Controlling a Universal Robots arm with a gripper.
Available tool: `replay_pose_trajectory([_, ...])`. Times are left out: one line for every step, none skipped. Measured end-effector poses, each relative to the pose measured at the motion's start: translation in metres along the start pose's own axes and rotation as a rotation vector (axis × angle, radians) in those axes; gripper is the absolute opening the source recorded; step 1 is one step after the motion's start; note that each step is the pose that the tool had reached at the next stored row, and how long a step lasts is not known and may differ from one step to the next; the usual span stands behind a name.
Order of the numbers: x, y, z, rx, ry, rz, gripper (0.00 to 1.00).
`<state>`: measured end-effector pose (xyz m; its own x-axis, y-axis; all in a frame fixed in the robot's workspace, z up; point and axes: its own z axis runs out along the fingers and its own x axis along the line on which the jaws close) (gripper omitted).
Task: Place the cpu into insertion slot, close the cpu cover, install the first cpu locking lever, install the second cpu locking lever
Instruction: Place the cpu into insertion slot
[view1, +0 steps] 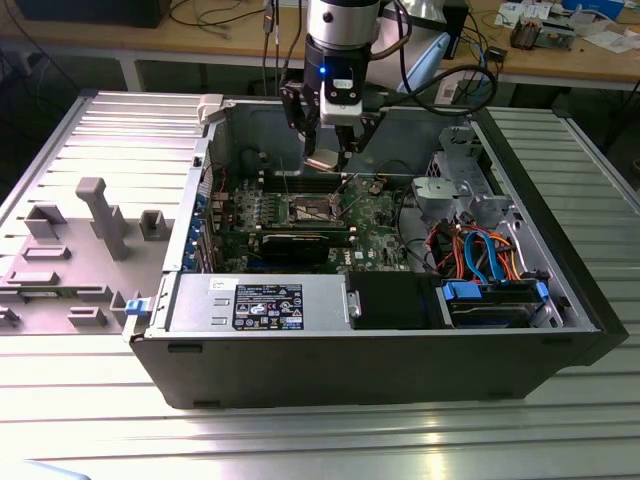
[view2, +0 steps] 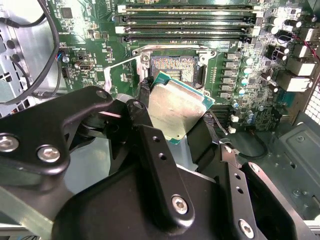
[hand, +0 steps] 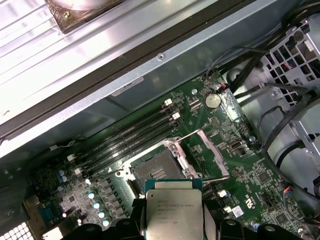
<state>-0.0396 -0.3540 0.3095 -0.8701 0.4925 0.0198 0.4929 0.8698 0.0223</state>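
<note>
Gripper: black fingers of the gripper (view1: 326, 157) pinch the cpu (view1: 322, 160) by two opposite edges, seen in the upper middle of the exterior view.
Cpu: flat square with a dull silver-grey metal top and a thin green rim. It is held in the air above the board (view1: 375, 215), slightly tilted in the second wrist view (view2: 177, 107). In the first wrist view the cpu (hand: 173, 212) overlaps one edge of the socket (hand: 157, 170).
Socket: one square recess with a dark field of contacts, uncovered under the cpu.
Cover: one thin silver frame (hand: 184, 159) with a large square window, swung up off the socket and lying beside it; green board shows through the window.
Around the socket: four long dark memory slots (view2: 185, 22) run along one side; one round silver coin battery (hand: 212, 101) sits further off.
Case: one open dark metal box (view1: 350, 350) whose walls ring the board.
Inside the case: a silver power supply (view1: 265, 300) at lower centre and orange and blue cables (view1: 480, 250) on the exterior view's right.
Table: ribbed aluminium (view1: 300, 440).
Fixture plate: grey, with raised blocks (view1: 90, 230), on the exterior view's left.
</note>
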Motion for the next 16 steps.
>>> replay_pose_trajectory([0.0000,0.0000,0.0000,0.0000,-0.0001,0.002,0.55])
replay_pose_trajectory([0.0000,0.0000,0.0000,-0.0001,-0.0001,0.004,0.55])
replay_pose_trajectory([0.0000,0.0000,0.0000,-0.0001,-0.0001,0.005,0.55])
replay_pose_trajectory([0.0000,0.0000,0.0000,-0.0002,-0.0002,0.007,0.55])
replay_pose_trajectory([-0.0001,0.0000,0.0000,-0.0002,-0.0002,0.010,0.55])
replay_pose_trajectory([-0.0001,0.0000,0.0000,-0.0002,-0.0002,0.011,0.55])
replay_pose_trajectory([-0.0001,0.0000,0.0000,-0.0003,-0.0003,0.013,0.55])
replay_pose_trajectory([-0.0001,0.0000,0.0000,-0.0003,-0.0003,0.015,0.55])
replay_pose_trajectory([-0.0001,0.0000,0.0000,-0.0004,-0.0004,0.018,0.55])
replay_pose_trajectory([-0.0001,0.0000,0.0000,-0.0004,-0.0004,0.020,0.55])
replay_pose_trajectory([-0.0001,0.0000,0.0000,-0.0004,-0.0005,0.022,0.55])
replay_pose_trajectory([-0.0001,0.0000,0.0000,-0.0005,-0.0005,0.024,0.55])
replay_pose_trajectory([0.0000,0.0000,0.0000,-0.0005,-0.0006,0.027,0.55])
replay_pose_trajectory([0.0000,0.0000,0.0000,-0.0006,-0.0006,0.029,0.55])
replay_pose_trajectory([0.0000,0.0000,0.0000,-0.0006,-0.0006,0.030,0.55])
replay_pose_trajectory([0.0000,0.0000,0.0000,-0.0007,-0.0007,0.031,0.55])
